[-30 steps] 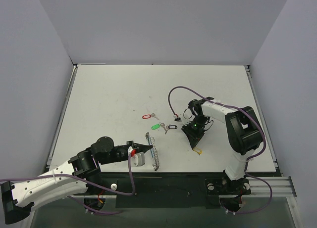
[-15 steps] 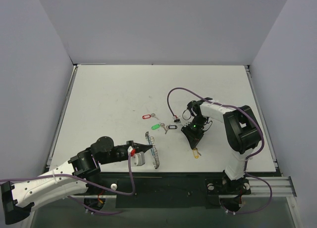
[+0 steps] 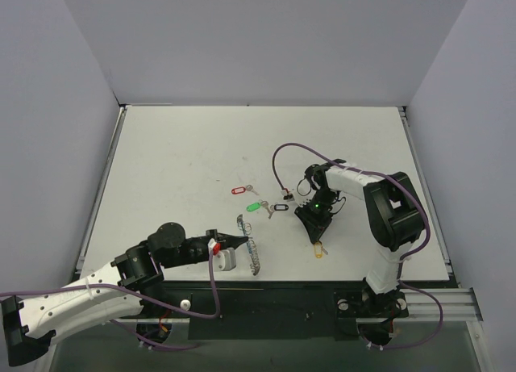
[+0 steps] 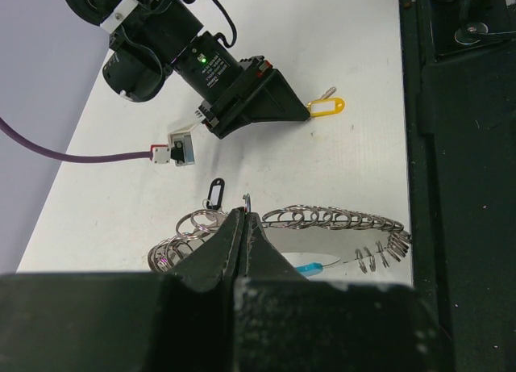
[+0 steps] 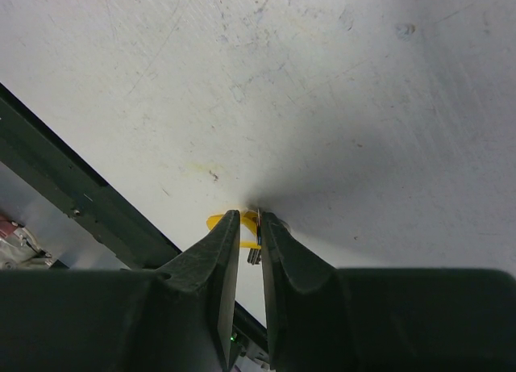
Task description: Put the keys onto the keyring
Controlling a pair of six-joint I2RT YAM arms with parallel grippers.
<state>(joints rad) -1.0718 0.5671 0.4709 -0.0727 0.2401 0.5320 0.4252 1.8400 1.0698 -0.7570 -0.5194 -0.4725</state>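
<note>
- The keyring point(image 3: 250, 252) is held above the table point(image 3: 161, 162) near the front edge, at about six o'clock from the table's middle.
- The left gripper point(image 3: 244, 240) comes in from nine o'clock, its fingers pinched together on the keyring's far left end.
- Three keys lie behind the keyring, between twelve and one o'clock from it. The far key point(image 3: 239, 190) is rearmost. The middle key point(image 3: 254, 205) is nearer. The right key point(image 3: 280, 207) is at three o'clock from the middle key.
- A lone key point(image 3: 318, 249) lies at three o'clock from the keyring, well apart from it.
- The right gripper point(image 3: 316, 240) stands just behind the lone key, fingertips part open at its end.
</note>
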